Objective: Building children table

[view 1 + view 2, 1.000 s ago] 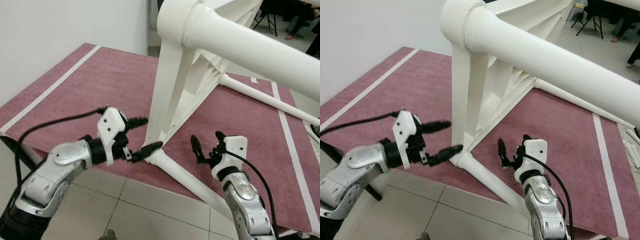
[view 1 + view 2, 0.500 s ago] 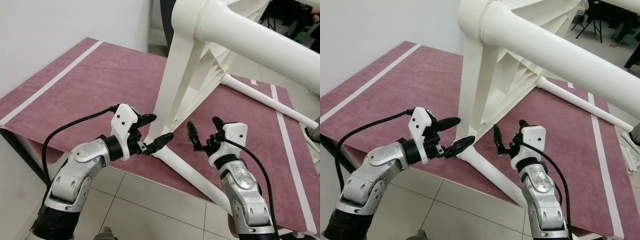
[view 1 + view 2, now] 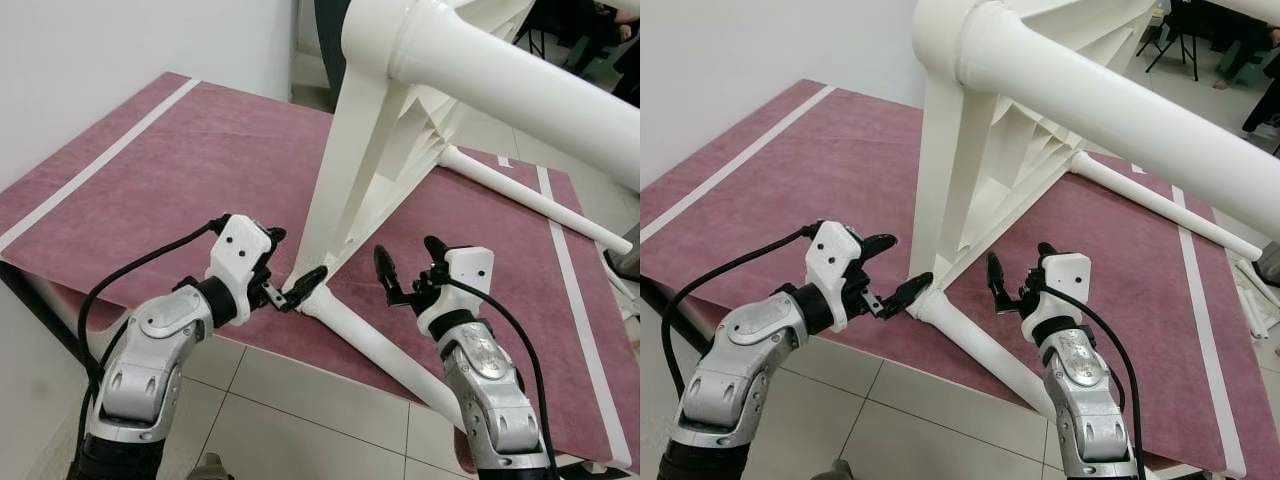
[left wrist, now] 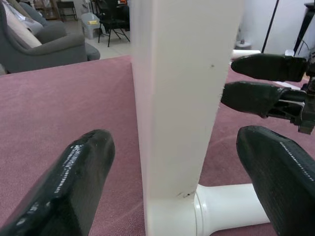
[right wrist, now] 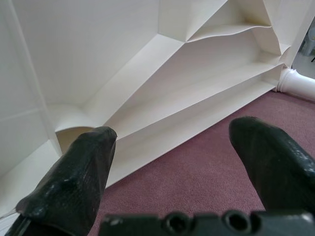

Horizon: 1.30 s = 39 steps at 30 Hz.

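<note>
A white children's table is lying on its side on a maroon mat with white stripes, and everything here is placed against it. Nearest the camera, one round leg is sticking out from the table's lower corner, past the mat's front edge and over the tiled floor.

At that lower corner, the left gripper is hovering with its fingers spread apart, one on each side of the upright corner post; in the left wrist view both black fingertips are standing clear of the post, just beside it, where the leg joins.

On the other side of the same corner, the right gripper is pointing at the ribbed underside of the tabletop, its fingers also apart and holding nothing, near the ribs without touching them.

Farther back, a second leg is lying along the mat from the table's far corner, and a thick third leg is jutting out overhead.

Beyond the table, a grey armchair is standing.
</note>
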{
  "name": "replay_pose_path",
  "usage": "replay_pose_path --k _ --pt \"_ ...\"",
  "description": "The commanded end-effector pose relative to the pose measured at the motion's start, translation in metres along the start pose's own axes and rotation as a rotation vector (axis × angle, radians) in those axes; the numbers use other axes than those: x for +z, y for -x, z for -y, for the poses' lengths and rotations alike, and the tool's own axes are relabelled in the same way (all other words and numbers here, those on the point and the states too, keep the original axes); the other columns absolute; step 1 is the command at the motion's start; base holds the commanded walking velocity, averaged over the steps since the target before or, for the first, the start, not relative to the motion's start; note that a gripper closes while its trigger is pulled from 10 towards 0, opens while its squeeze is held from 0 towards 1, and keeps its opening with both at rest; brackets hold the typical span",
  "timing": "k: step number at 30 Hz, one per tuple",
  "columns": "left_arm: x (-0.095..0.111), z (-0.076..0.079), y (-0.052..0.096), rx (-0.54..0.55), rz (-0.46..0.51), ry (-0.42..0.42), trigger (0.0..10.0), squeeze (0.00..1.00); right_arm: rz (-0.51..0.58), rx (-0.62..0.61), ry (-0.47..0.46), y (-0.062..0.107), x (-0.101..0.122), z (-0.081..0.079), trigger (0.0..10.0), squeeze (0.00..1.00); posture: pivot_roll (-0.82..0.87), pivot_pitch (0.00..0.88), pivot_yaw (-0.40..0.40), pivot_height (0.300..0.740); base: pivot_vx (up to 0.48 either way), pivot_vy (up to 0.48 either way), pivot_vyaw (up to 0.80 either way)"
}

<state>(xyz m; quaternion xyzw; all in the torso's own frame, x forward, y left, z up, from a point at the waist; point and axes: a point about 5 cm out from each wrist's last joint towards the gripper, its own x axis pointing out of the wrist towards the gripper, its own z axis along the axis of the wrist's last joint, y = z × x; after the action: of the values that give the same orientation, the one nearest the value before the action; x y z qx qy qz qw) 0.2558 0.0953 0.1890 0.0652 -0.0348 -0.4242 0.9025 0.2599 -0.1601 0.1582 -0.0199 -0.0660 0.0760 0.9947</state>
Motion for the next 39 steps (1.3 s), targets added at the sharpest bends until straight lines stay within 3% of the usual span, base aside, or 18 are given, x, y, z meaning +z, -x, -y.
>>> replay_pose_path --k 1,5,6,12,15,16,21,23,26,32,37,39 --pt "0.006 -0.025 -0.003 0.512 0.019 0.018 10.0 0.0 -0.025 0.003 -0.002 0.0 -0.005 -0.001 10.0 0.0 0.13 0.0 -0.064 0.74 0.0 0.0 0.0" --pt "0.01 -0.025 -0.01 0.507 0.036 0.027 10.0 0.0 -0.025 0.005 -0.003 -0.001 -0.005 -0.001 10.0 0.0 0.13 0.0 -0.064 0.74 0.0 0.0 0.0" --pt "0.018 -0.024 -0.024 0.483 0.078 0.046 10.0 0.0 -0.023 0.007 -0.004 -0.002 -0.005 -0.002 10.0 0.0 0.13 0.0 -0.063 0.74 0.0 0.0 0.0" --pt "0.029 -0.024 -0.039 0.438 0.117 0.088 10.0 0.0 -0.022 0.002 -0.002 -0.002 -0.005 -0.001 10.0 0.0 0.12 0.0 -0.06 0.74 0.0 0.0 0.0" --pt "0.03 -0.023 -0.04 0.411 0.118 0.094 10.0 0.0 -0.022 -0.001 -0.001 -0.002 -0.005 -0.001 10.0 0.0 0.11 0.0 -0.056 0.74 0.0 0.0 0.0" --pt "0.028 -0.019 -0.035 0.332 0.101 0.06 10.0 0.0 -0.024 -0.01 0.002 0.0 -0.005 0.001 10.0 0.0 0.11 0.0 -0.052 0.74 0.0 0.0 0.0" --pt "0.023 -0.018 -0.026 0.317 0.073 0.024 10.0 0.0 -0.026 -0.015 0.002 0.001 -0.006 0.002 10.0 0.0 0.11 0.0 -0.05 0.74 0.0 0.0 0.0" --pt "0.017 -0.017 -0.009 0.263 0.033 -0.004 10.0 0.0 -0.032 -0.019 0.005 0.002 -0.008 0.004 10.0 0.0 0.12 0.0 -0.053 0.74 0.0 0.0 0.0" --pt "0.016 -0.013 0.003 0.206 0.027 -0.005 10.0 0.0 -0.041 -0.019 0.007 0.003 -0.011 0.005 10.0 0.0 0.13 0.0 -0.055 0.74 0.0 0.0 0.0" --pt "0.018 -0.01 0.0 0.208 0.041 -0.007 10.0 0.0 -0.044 -0.02 0.004 0.0 -0.012 0.006 10.0 0.0 0.14 0.0 -0.06 0.74 0.0 0.0 0.0" --pt "0.021 -0.007 -0.025 0.275 0.071 -0.004 10.0 0.0 -0.04 -0.081 -0.001 -0.002 -0.013 0.015 10.0 0.0 0.13 0.0 -0.056 0.74 0.0 0.0 0.0" --pt "0.022 -0.006 -0.028 0.272 0.074 -0.007 10.0 0.0 -0.04 -0.114 -0.004 -0.001 -0.014 0.019 10.0 0.0 0.12 0.0 -0.052 0.74 0.0 0.0 0.0"
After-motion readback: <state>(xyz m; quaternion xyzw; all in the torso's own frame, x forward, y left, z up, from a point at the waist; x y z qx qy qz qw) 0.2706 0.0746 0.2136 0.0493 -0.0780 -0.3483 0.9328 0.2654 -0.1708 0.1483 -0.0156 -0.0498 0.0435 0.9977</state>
